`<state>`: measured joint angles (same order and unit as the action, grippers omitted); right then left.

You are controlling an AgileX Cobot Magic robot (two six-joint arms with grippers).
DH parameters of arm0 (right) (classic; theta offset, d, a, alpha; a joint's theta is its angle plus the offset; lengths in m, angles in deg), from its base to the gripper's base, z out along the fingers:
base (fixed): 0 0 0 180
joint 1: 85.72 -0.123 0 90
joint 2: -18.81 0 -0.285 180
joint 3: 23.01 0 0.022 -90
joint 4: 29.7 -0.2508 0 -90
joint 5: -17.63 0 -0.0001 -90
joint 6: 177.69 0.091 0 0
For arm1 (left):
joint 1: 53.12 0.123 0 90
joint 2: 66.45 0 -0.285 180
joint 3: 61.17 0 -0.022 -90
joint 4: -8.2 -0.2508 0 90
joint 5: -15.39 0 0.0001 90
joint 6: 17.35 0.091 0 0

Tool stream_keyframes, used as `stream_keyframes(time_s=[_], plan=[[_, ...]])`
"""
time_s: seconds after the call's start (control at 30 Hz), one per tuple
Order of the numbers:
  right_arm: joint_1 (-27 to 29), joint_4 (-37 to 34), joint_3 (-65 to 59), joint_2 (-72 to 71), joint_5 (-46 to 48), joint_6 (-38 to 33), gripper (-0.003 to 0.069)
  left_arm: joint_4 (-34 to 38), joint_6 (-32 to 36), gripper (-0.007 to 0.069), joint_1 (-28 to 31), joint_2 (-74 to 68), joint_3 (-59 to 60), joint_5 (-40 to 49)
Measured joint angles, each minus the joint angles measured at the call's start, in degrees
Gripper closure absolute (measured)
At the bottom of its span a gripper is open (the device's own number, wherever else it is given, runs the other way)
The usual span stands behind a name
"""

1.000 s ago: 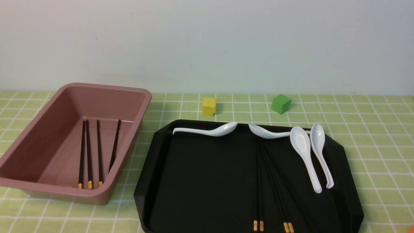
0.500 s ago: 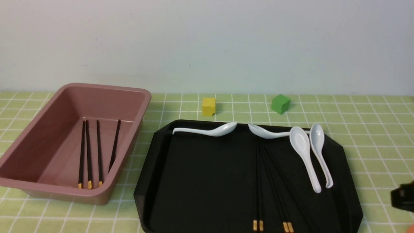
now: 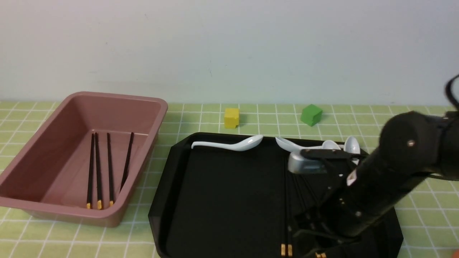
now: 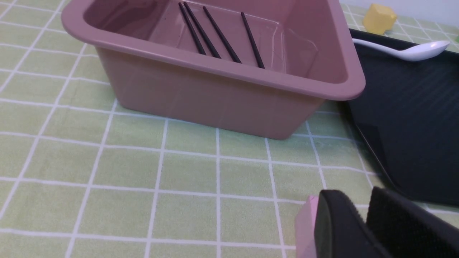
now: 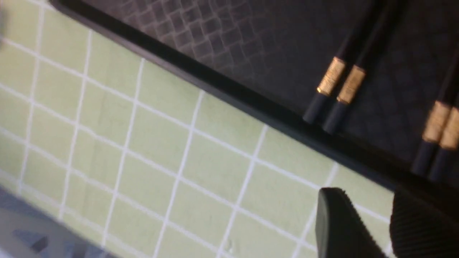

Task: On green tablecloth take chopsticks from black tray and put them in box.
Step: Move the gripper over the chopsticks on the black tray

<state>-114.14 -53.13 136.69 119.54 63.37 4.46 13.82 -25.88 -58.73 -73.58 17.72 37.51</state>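
The pinkish-brown box [image 3: 150,104] stands at the left on the green tablecloth [image 3: 423,118] with several black chopsticks [image 3: 109,168] lying inside. A pair of chopsticks [image 3: 285,200] lies on the black tray [image 3: 215,200]. My right arm [image 3: 376,186] reaches low over the tray's front right and covers the others there. In the right wrist view the right gripper [image 5: 373,215] is open over the cloth, just outside the tray rim [image 5: 222,89], near two gold-banded pairs [image 5: 340,79] [image 5: 439,122]. The left gripper [image 4: 362,211] hangs open by a narrow gap, empty, in front of the box [image 4: 215,68].
White spoons lie along the tray's far edge: one at the left [image 3: 233,145], one in the middle [image 3: 294,145], and others half hidden behind my arm [image 3: 351,143]. A yellow cube [image 3: 231,117] and a green cube [image 3: 311,114] sit on the cloth beyond the tray.
My right arm has swung in from the right and now stands over the tray, hiding the right spoons and the right pair of chopsticks. Box, tray and their contents have not moved.
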Motion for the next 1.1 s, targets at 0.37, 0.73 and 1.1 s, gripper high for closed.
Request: stream_keyframes(time_s=[0.37,0.73,1.1], plan=[[-4.80,15.45,4.72,6.55,-7.54,26.47,0.0419,0.00,0.00,0.0473,0.00,0.00,0.00,0.00],[-4.87,15.35,5.04,11.85,-10.95,27.99,0.0272,0.00,0.00,0.0463,0.00,0.00,0.00,0.00],[-4.87,15.63,6.31,15.18,-10.44,28.18,0.0282,0.01,0.00,0.0459,0.00,0.00,0.00,0.00]])
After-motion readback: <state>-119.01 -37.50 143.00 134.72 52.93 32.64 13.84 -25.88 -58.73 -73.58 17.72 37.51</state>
